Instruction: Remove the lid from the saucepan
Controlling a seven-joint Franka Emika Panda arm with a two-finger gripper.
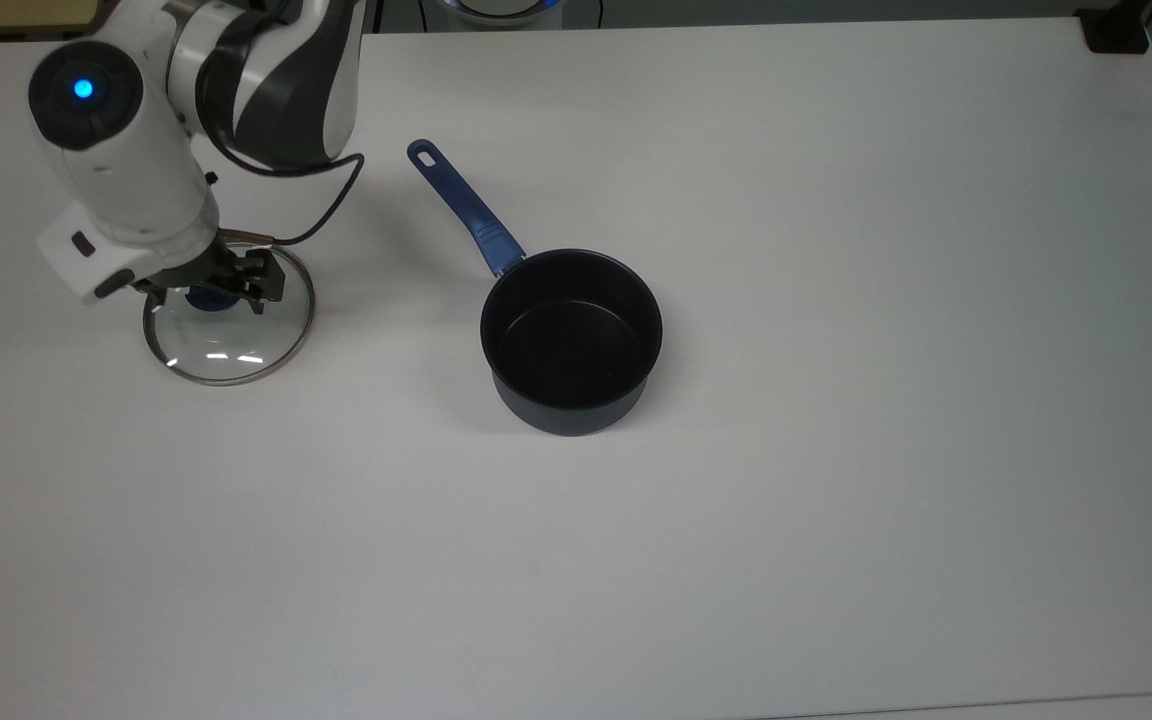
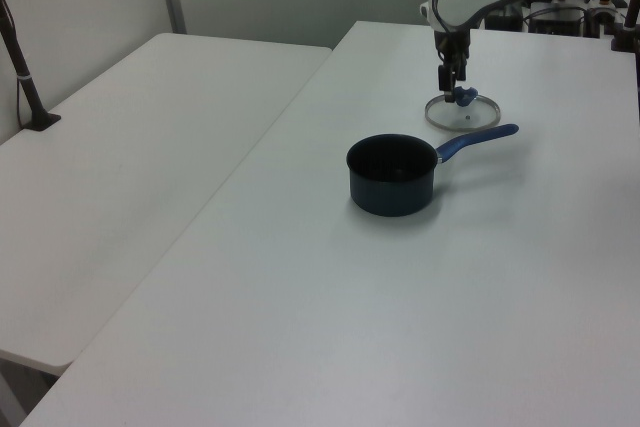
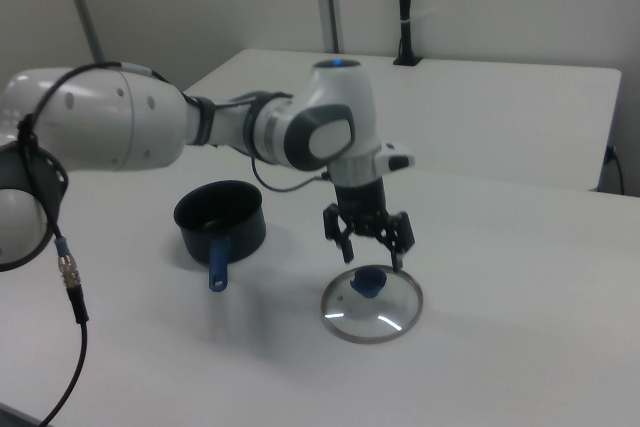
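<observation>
Just above the blue knob (image 3: 368,280) hangs the gripper (image 3: 371,244), its two fingers spread apart and clear of the knob. Beneath it the lid (image 3: 372,306) lies flat on the white table (image 1: 836,400), off the pot. Well apart from it, toward the top view's right, the saucepan (image 1: 572,340) stands uncovered, its blue handle (image 1: 464,208) pointing up and to the top view's left.

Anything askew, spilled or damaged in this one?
Nothing stands out. The lid lies flat on the table, apart from the upright, empty saucepan; the open gripper hangs over its knob.
</observation>
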